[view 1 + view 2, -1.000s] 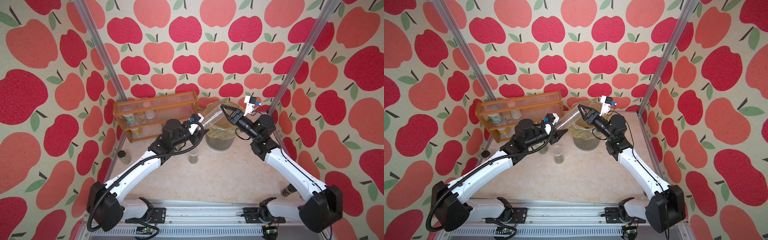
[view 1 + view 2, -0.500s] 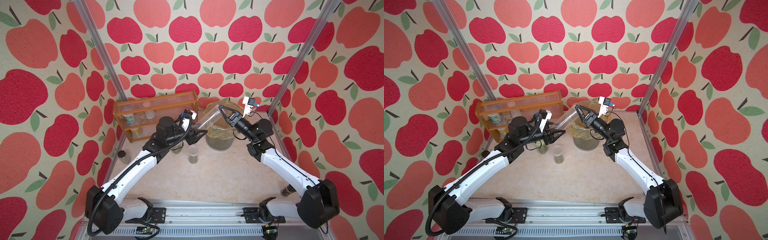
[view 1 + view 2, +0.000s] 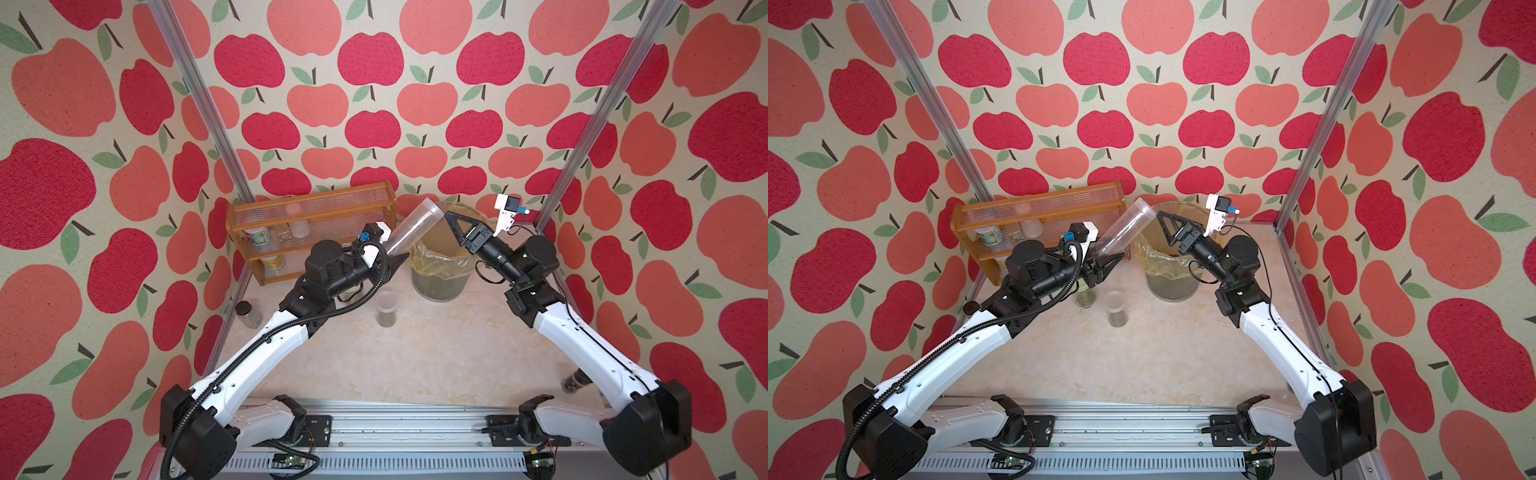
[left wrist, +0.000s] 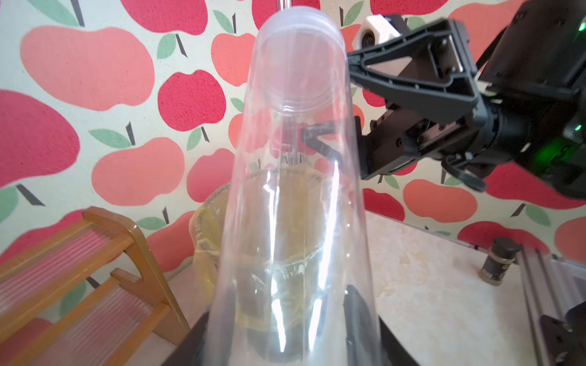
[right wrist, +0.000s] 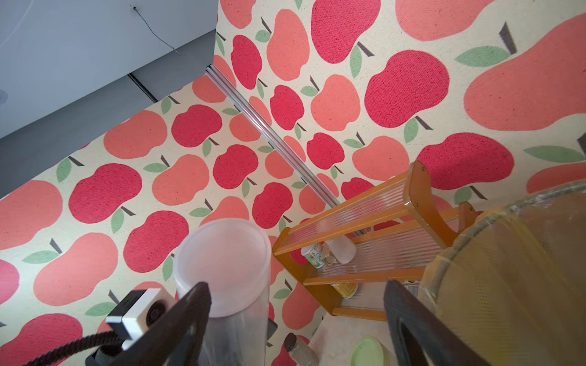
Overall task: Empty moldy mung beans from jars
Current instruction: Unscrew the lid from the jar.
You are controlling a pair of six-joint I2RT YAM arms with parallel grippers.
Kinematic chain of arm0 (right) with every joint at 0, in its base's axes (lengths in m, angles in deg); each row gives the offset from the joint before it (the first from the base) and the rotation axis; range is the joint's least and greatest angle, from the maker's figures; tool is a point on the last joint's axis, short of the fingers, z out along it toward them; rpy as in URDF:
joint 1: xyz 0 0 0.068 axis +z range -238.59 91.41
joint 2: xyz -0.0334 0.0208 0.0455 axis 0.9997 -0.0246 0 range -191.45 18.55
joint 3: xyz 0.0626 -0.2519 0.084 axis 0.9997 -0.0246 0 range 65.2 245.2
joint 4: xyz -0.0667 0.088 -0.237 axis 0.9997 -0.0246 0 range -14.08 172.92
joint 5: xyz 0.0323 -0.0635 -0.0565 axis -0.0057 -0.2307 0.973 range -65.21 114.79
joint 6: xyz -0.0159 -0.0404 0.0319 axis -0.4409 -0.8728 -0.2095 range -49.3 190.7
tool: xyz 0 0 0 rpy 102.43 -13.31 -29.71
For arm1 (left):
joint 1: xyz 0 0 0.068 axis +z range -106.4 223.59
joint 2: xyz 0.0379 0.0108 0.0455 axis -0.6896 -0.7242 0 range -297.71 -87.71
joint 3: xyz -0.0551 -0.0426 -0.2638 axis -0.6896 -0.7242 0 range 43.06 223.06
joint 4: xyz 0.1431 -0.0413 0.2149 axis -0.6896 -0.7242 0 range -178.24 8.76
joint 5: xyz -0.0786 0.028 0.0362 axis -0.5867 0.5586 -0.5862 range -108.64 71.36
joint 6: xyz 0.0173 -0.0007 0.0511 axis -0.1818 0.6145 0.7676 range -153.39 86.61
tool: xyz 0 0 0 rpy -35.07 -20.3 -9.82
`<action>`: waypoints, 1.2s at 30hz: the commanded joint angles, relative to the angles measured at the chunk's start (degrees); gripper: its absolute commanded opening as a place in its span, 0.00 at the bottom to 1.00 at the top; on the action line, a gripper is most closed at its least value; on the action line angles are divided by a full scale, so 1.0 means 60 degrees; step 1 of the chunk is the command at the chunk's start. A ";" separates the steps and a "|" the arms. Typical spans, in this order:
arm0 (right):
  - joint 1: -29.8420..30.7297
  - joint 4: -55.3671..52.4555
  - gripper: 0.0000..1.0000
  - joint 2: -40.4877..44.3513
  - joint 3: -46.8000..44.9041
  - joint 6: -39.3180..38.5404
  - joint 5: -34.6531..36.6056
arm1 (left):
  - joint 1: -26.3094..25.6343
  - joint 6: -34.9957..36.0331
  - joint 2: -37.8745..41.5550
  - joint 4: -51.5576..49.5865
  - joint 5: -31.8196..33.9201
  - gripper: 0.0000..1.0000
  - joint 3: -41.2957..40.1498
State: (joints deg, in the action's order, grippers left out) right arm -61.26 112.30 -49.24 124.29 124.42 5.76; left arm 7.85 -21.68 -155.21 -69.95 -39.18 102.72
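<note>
Near the table's [image 3: 436, 365] back edge, beside the lined bin [image 3: 437, 286], my right gripper [image 3: 453, 227] has just sprung wide, empty, off the lid [image 5: 225, 266] of the tilted tall tube [image 3: 411, 228], whose base my left gripper [image 3: 1111, 262] stays clamped on; with the lid on, I judge pouring must wait.

**Left arm** [image 3: 249, 370] and **right arm** [image 3: 582, 351]: white link shells, black joint housings. Black corrugated conduit [image 3: 384, 266] on the left arm. **Left end effector** [image 3: 397, 257] and **right end effector** [image 3: 453, 227]: black triangular open-frame fingers. White wrist cameras [image 3: 508, 206] with blue connectors.
</note>
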 commanded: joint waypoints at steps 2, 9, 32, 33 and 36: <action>0.0047 -0.1654 0.88 0.0550 0.0621 -0.0388 0.0355 | -0.0830 0.2950 -0.0253 0.0557 0.2160 0.44 -0.0195; 0.0436 -0.4751 0.86 0.0386 0.1652 -0.1033 0.1006 | -0.1580 0.4152 -0.0965 0.1286 0.3690 0.43 -0.0140; -0.0278 -0.1816 0.80 0.0624 -0.0286 0.0857 0.0635 | -0.1820 0.4352 -0.1156 0.1780 0.3895 0.42 -0.0231; -0.0280 -0.1748 0.80 0.0605 -0.0300 0.0876 0.0611 | -0.1828 0.4355 -0.1148 0.1776 0.3880 0.42 -0.0231; -0.0278 -0.1624 0.79 0.0505 -0.0285 0.0995 0.0580 | -0.1832 0.4348 -0.1134 0.1770 0.3804 0.42 -0.0244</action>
State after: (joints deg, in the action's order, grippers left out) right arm -62.48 99.65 -45.61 122.58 128.63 10.11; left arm -2.80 4.07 -162.38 -62.08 -16.03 101.15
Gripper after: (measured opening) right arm 0.796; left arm 0.559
